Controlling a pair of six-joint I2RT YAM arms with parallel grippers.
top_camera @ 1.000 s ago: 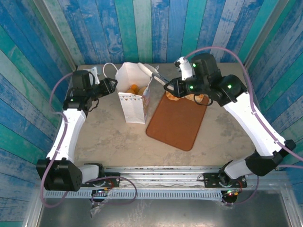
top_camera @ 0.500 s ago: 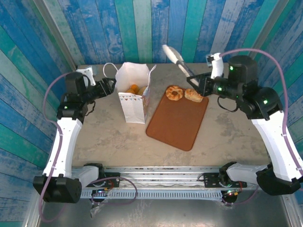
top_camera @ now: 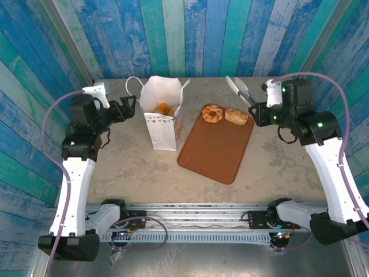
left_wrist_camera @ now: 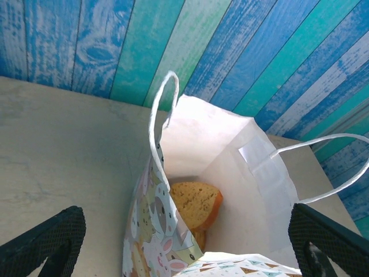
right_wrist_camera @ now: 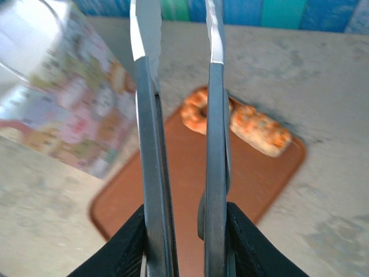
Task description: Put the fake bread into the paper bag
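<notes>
Steel tongs (top_camera: 238,90) held, arms apart, in part-open right gripper (top_camera: 257,111); roll (top_camera: 236,116) lies near, to its left, long axis angled across tongs. Left gripper (top_camera: 131,105) gapes wide, empty, by paper bag (top_camera: 163,124).

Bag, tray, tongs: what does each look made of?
Bag: thin matte white paper, creased, with printed sides. Tray: flat, brown and matte with rounded corners; plastic or wood, can't tell. Tongs: bright metal tips, likely steel; the dark lower arms look coated.
</notes>
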